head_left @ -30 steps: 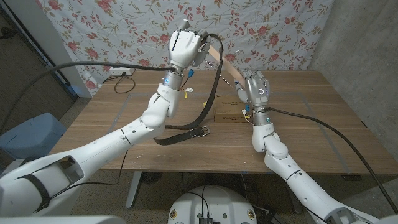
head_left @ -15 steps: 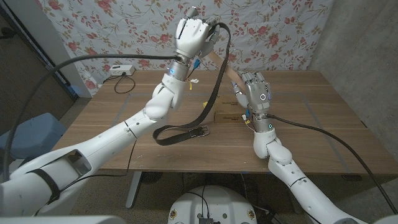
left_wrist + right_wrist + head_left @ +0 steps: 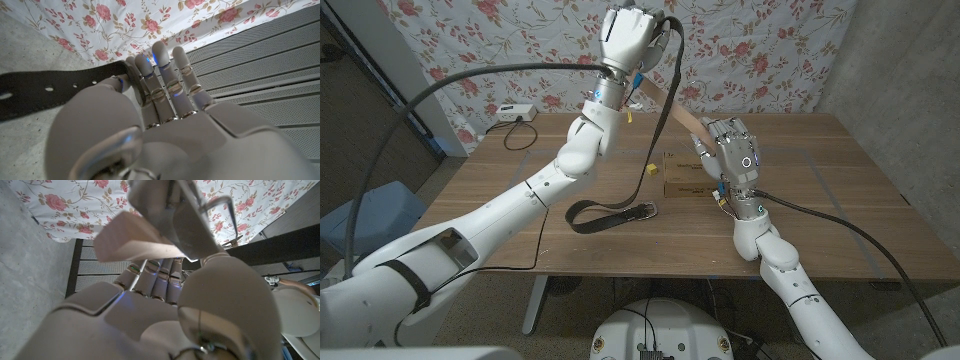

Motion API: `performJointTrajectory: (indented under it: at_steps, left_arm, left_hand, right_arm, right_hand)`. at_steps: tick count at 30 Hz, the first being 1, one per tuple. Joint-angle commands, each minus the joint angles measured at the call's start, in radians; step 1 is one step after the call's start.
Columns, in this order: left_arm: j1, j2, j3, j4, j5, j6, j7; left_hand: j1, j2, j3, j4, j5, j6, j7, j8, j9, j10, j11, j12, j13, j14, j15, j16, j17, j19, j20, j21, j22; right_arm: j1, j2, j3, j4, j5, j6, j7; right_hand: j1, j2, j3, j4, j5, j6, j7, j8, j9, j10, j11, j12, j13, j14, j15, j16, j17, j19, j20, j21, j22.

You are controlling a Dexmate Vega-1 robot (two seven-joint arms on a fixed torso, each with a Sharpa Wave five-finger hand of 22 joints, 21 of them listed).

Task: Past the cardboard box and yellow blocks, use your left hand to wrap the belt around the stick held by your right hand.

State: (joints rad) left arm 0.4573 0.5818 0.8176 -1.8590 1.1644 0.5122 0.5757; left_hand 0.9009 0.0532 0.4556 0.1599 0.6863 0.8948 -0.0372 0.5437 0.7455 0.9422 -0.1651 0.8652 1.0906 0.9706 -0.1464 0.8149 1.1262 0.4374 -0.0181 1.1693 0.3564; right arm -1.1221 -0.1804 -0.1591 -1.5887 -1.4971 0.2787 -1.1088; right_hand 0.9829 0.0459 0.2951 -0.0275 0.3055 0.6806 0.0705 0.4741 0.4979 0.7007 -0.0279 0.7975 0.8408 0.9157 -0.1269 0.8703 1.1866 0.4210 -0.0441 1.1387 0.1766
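left hand (image 3: 150,125) seen from the palm side, its pale grey palm taking up the lower part of the frame, fingers (image 3: 167,75) held close together and reaching away from the camera. a black belt (image 3: 55,92), punched with a row of small holes, runs from the frame's edge to the hand's thumb side and passes behind the fingers, which grip it. a blue light glows near the fingertips. behind: a white floral cloth (image 3: 125,25) with red roses, a grey ribbed panel (image 3: 260,80), and a plain grey surface (image 3: 30,55).
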Motion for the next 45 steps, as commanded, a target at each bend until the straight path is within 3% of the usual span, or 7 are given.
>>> performJointTrajectory:
  at_steps: [1,12,21,31,36,39,45]
  left_arm:
    - [-0.08,0.013,0.002,-0.041,0.063,0.054,-0.253]
    - [-0.169,0.001,0.011,0.004,0.187,0.119,-0.505]
    - [-0.19,-0.007,-0.003,0.064,0.191,0.131,-0.631]
    - [-0.19,-0.028,0.008,0.141,0.115,0.114,-0.577]
    - [-0.19,-0.033,0.016,0.171,0.078,0.112,-0.547]
    - [-0.184,-0.035,0.015,0.183,0.041,0.109,-0.522]
    - [-0.177,-0.031,0.023,0.2,-0.017,0.098,-0.48]
  left_hand:
    - [0.019,0.0,-0.001,-0.001,0.01,0.018,0.009,-0.003,-0.001,0.012,-0.025,-0.005,-0.001,0.018,-0.056,-0.013,-0.003,-0.003,-0.002,0.011,-0.005]
    - [0.022,-0.003,-0.004,0.0,0.016,0.016,0.01,-0.003,0.003,0.013,-0.025,-0.008,0.008,0.023,-0.057,-0.024,0.008,-0.004,0.0,0.013,-0.017]
    - [0.026,-0.002,-0.006,0.001,0.02,0.019,0.012,-0.006,-0.001,0.016,-0.025,-0.015,0.006,0.022,-0.056,-0.036,0.015,-0.007,0.003,0.018,-0.024]
    - [0.028,-0.002,-0.01,0.001,0.022,0.022,0.015,-0.009,-0.004,0.018,-0.024,-0.02,0.008,0.031,-0.053,-0.049,0.015,-0.01,0.003,0.023,-0.032]
    - [0.03,-0.001,-0.011,0.001,0.023,0.023,0.017,-0.011,-0.006,0.018,-0.027,-0.022,0.011,0.033,-0.054,-0.053,0.018,-0.011,0.003,0.027,-0.035]
    - [0.031,-0.002,-0.013,0.001,0.023,0.022,0.019,-0.012,-0.006,0.022,-0.025,-0.028,0.005,0.037,-0.054,-0.057,0.02,-0.012,0.003,0.03,-0.038]
    - [0.032,-0.003,-0.014,0.002,0.025,0.025,0.019,-0.015,-0.009,0.021,-0.026,-0.028,0.014,0.042,-0.053,-0.065,0.021,-0.012,0.003,0.033,-0.043]
  right_arm:
    - [-0.01,-0.024,0.003,0.012,-0.038,0.004,-0.008]
    - [-0.005,-0.015,0.008,0.04,-0.029,0.013,-0.008]
    - [-0.028,0.037,0.06,-0.001,-0.013,0.163,-0.008]
    - [-0.044,0.146,0.126,-0.068,-0.013,0.366,-0.008]
    - [-0.029,0.19,0.15,-0.058,0.06,0.476,-0.008]
    - [-0.023,0.177,0.13,-0.056,0.116,0.48,-0.008]
    - [-0.01,0.088,0.038,-0.053,0.314,0.432,0.04]
  right_hand:
    - [0.117,0.123,0.012,0.012,0.006,0.173,-0.178,0.009,0.064,0.089,-0.124,-0.004,0.005,0.001,-0.098,-0.008,0.003,-0.005,-0.137,-0.004,0.002]
    - [0.117,0.123,0.011,0.014,0.008,0.171,-0.177,0.009,0.065,0.092,-0.123,-0.006,0.003,0.005,-0.098,-0.022,0.002,-0.007,-0.137,-0.006,0.003]
    - [0.118,0.123,0.011,0.014,0.01,0.17,-0.178,0.008,0.065,0.09,-0.123,-0.007,0.005,0.01,-0.098,-0.026,0.007,-0.007,-0.137,-0.007,0.003]
    - [0.119,0.123,0.01,0.014,0.011,0.168,-0.177,0.008,0.067,0.091,-0.127,-0.008,0.007,0.016,-0.098,-0.034,0.01,-0.008,-0.138,-0.008,0.003]
    - [0.12,0.123,0.01,0.015,0.012,0.165,-0.177,0.009,0.07,0.09,-0.127,-0.009,0.007,0.019,-0.098,-0.036,0.013,-0.008,-0.138,-0.008,0.003]
    - [0.12,0.123,0.009,0.015,0.013,0.164,-0.177,0.011,0.074,0.091,-0.128,-0.009,0.008,0.022,-0.098,-0.036,0.016,-0.008,-0.138,-0.008,0.004]
    - [0.119,0.124,0.009,0.017,0.013,0.161,-0.176,0.011,0.077,0.09,-0.13,-0.008,0.013,0.028,-0.097,-0.035,0.023,-0.008,-0.138,-0.008,0.004]
